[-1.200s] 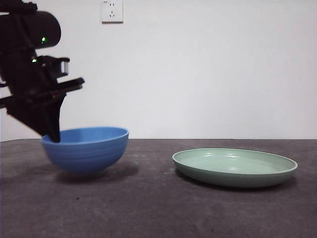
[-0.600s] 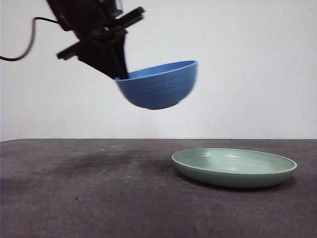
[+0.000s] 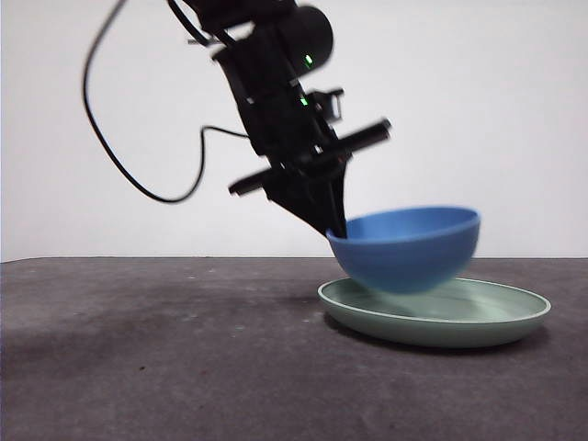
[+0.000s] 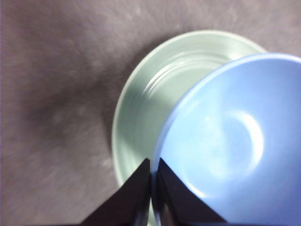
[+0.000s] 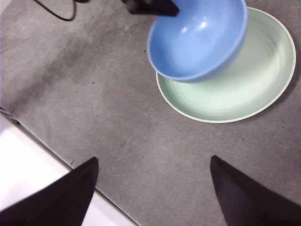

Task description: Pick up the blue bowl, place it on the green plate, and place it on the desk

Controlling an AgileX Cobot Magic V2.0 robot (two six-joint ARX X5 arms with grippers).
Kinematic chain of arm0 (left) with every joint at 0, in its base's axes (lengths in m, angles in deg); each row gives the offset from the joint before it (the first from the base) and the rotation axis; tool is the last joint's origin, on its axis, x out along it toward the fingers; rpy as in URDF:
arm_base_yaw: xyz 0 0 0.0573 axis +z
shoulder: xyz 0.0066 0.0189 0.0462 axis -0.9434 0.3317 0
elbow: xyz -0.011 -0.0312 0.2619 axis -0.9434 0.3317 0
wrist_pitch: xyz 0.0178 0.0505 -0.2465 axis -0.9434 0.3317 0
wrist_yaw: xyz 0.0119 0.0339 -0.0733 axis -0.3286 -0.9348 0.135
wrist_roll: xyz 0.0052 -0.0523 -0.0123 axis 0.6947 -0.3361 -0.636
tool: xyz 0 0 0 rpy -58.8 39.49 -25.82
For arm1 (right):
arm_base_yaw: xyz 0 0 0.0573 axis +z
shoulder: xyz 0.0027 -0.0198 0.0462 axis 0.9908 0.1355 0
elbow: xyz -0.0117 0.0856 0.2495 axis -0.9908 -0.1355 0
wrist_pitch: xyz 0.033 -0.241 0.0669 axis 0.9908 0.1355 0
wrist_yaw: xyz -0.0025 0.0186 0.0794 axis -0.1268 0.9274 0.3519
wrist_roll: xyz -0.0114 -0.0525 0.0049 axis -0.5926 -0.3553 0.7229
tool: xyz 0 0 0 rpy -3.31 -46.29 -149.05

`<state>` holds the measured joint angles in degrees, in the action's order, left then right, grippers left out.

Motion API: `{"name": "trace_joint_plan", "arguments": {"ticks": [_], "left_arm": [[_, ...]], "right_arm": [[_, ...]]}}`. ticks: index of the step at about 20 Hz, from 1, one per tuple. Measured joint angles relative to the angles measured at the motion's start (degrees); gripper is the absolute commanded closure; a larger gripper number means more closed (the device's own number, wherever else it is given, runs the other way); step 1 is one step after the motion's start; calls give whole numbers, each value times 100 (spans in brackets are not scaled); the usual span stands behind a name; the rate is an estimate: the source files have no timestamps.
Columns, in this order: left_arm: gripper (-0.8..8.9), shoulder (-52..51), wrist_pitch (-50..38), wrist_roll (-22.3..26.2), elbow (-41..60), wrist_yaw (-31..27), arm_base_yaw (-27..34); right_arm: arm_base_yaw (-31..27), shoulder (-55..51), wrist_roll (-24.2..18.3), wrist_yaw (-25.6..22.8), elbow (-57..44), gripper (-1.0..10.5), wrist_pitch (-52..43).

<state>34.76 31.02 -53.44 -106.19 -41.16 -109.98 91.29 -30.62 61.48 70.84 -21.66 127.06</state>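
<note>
Left pincer clamps the blue bowl's rim just above the green plate; next, lower and release; right pincer waits open

White wall (black cable hanging)

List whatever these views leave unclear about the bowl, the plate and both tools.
- Whether the blue bowl touches the green plate: front view blurs its underside; both wrist views look down from above.
- Plate's centre: covered by the bowl in the left wrist view.
- Left tool: clamped on the bowl's rim; its base is cut off by the frame edge.
- Right tool: open; its base is cut off too.
</note>
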Motion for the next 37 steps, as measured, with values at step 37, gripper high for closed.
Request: {"name": "trace_joint_plan", "arguments": {"ticks": [37], "left_arm": [[624,-2562,793,400,-494,2,337]], "right_arm": [[-2,0,13,-293,0,566,0]]}}
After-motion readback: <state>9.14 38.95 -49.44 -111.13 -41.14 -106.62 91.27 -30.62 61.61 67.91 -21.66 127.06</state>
